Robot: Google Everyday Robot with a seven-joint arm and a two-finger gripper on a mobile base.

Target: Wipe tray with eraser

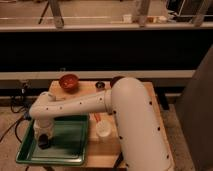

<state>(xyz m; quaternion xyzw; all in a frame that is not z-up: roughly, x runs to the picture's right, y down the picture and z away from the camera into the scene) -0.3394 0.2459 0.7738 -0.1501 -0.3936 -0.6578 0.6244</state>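
From the camera view, the tray [72,142] lies at the near left corner of the surface [102,151], with its long side along the near edge. The white arm reaches across from the right and turns down over the tray's left half. The claw [43,138] hangs low there, close to the tray's left rim. A small dark block, which I take to be the eraser [44,145], sits directly beneath it on the tray floor. Whether the claw is clamped on the eraser or only resting over it, I cannot tell.

The step in hand looks like the wipe itself. To do it well, press the eraser flat and lightly so that its whole face rubs the floor. Sweep it in long passes toward the right rim, parallel to the near edge. Each pass should overlap the one before it, and each should stop short of the raised rim so the block does not catch and tip. Most of the green floor to the right is bare and needs covering.

A white cup [103,129] stands just beside the tray's right rim, so the forearm should stay high there. The red bowl [69,81] near the far edge is well apart.
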